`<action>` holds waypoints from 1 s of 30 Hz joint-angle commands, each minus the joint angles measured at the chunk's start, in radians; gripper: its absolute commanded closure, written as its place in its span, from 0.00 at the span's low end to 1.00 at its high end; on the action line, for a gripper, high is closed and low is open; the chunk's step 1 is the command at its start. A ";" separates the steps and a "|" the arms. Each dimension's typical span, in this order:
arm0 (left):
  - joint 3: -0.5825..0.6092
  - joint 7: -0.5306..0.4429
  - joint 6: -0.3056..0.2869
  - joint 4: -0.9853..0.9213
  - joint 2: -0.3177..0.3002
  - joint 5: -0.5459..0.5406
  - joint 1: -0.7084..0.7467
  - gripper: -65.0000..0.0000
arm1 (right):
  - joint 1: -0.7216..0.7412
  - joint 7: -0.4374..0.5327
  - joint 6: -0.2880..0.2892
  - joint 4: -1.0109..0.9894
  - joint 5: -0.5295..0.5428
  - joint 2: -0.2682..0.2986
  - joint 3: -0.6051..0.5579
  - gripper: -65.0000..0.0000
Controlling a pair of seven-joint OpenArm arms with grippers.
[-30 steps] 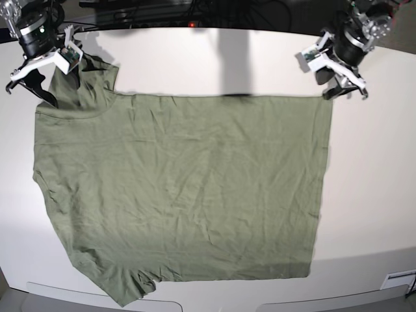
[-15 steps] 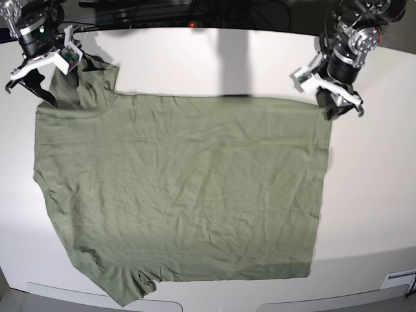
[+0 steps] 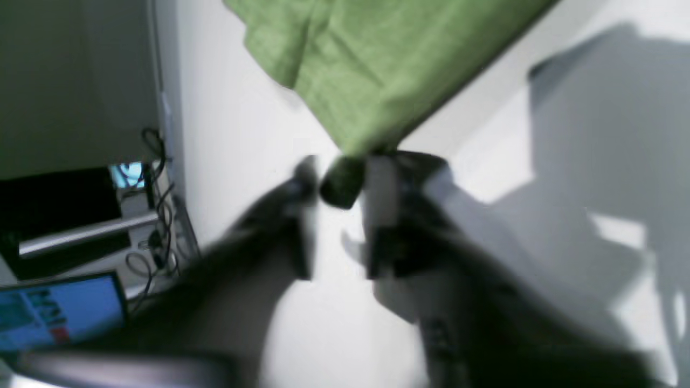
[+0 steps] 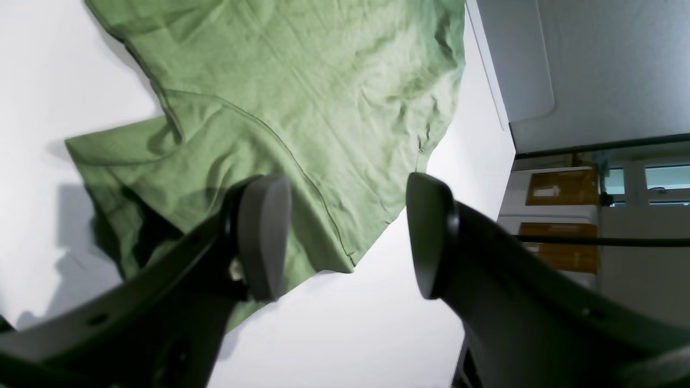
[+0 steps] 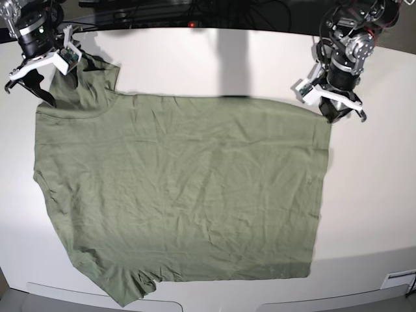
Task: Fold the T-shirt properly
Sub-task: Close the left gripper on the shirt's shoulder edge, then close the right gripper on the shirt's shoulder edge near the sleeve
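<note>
Spread flat across the white counter [image 5: 195, 65], the soft, limp T-shirt [image 5: 182, 188] is best taken by its corners: the left pincer [image 3: 339, 188] pinches the far right hem corner, while the right pincer [image 4: 345, 237] gapes empty above the far left sleeve.

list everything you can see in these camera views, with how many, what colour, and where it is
T-shirt: one, sage green, spread flat and wrinkled across the table, hem corner pinched by the left gripper.
Table: one, white, under the shirt.
Screen: one, blue, off the table edge in the left wrist view.
Cardboard boxes: two, brown, in the background of the right wrist view.
Left gripper: one, black and white, closed on the shirt's corner.
Right gripper: one, black, open above the sleeve.
</note>
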 commanded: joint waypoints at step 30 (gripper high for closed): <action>0.022 0.039 -0.080 0.024 0.014 -0.005 0.029 1.00 | 0.001 -0.211 0.215 -0.251 0.132 0.117 0.008 0.33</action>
